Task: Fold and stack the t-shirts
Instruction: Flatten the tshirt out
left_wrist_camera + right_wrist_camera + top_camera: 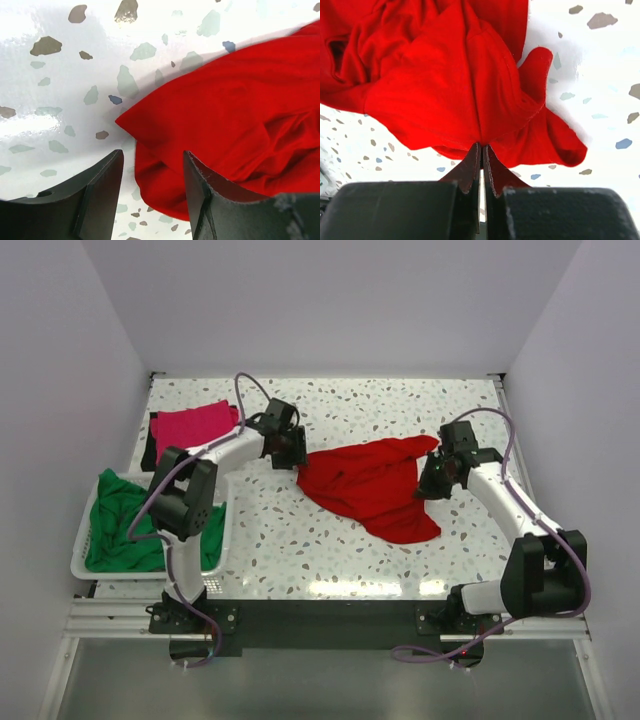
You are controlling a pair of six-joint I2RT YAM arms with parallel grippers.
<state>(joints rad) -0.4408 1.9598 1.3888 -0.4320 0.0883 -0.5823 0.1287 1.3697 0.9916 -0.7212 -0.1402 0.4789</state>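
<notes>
red t-shirt (370,485) in right gripper (481,147)

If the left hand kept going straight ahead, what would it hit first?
Most likely the red t-shirt: its corner lies just ahead of the open left hand, though depth is hard to judge.

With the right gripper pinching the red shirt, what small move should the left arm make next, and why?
Probably close the left gripper on the edge of the red shirt. Its jaws stand open with that edge between them, and the right gripper is shut on the far side, so a second hold should let both arms spread it flat.
</notes>
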